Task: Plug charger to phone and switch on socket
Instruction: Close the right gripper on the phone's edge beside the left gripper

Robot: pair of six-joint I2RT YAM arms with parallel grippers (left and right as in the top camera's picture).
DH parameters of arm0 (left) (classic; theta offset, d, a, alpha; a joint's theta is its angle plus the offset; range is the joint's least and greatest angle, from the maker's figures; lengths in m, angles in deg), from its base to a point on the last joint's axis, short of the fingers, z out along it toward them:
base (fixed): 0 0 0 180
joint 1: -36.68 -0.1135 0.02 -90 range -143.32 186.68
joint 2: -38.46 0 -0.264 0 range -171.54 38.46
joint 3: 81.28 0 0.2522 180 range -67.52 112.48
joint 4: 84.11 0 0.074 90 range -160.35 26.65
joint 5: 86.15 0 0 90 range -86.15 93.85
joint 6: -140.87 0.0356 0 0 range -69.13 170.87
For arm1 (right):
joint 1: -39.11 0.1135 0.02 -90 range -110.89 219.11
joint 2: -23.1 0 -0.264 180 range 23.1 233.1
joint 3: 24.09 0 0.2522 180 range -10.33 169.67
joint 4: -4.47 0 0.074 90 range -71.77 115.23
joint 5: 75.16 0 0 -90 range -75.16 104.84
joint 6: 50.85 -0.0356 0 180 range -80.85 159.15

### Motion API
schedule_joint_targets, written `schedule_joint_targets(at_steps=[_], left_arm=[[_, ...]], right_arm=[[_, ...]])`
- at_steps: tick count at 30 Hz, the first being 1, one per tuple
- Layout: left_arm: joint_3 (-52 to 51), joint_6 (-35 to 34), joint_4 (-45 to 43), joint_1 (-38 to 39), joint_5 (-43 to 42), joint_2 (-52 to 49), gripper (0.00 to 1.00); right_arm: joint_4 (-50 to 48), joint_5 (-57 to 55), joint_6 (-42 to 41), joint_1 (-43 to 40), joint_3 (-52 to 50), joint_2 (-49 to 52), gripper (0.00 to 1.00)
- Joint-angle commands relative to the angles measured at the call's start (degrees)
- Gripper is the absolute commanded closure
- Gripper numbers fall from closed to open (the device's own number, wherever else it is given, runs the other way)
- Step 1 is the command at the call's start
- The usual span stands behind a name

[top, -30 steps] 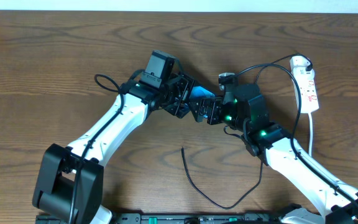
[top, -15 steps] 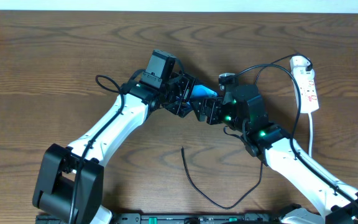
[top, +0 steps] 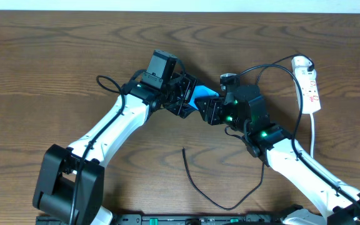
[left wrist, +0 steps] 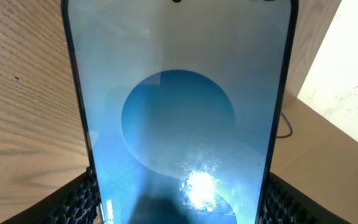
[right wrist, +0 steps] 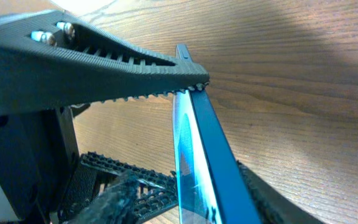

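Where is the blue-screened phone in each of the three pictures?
Overhead: the blue-screened rectangular smartphone shows mid-picture, between the two arm tips.
Left wrist: the smartphone fills most of the picture, with its screen facing the camera.
Right wrist: the smartphone is seen edge-on, a thin blue strip near the centre.
Shared landmark: the brown wooden table lies behind it in every view.
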Motion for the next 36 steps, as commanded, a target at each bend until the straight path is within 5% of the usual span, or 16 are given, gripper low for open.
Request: schedule_joint_targets(at_steps=[1, 6, 21, 31, 36], left_arm=[[1.1, -0.3, -0.5, 0.4, -1.5, 1.7, 0.93], [1.1, -0.3, -0.5, 0.4, -1.5, 1.7, 0.93], [1.1, -0.3, -0.5, 0.4, -1.3, 1.7, 0.93], [1.1, -0.3, -0.5, 0.4, -1.3, 1.7, 0.93], [1.1, -0.2, -0.5, 0.4, -1.3, 1.7, 0.93]], right_arm=[[0.0, -0.4, 0.2, 0.4, 1.0, 0.2, 0.57], [0.0, -0.4, 0.2, 0.4, 1.0, 0.2, 0.67], [0.0, -0.4, 0.2, 0.4, 1.0, 0.2, 0.76], [0.2, -0.4, 0.2, 0.4, 1.0, 0.2, 0.99], [0.2, -0.5, 0.2, 0.4, 1.0, 0.2, 0.99]])
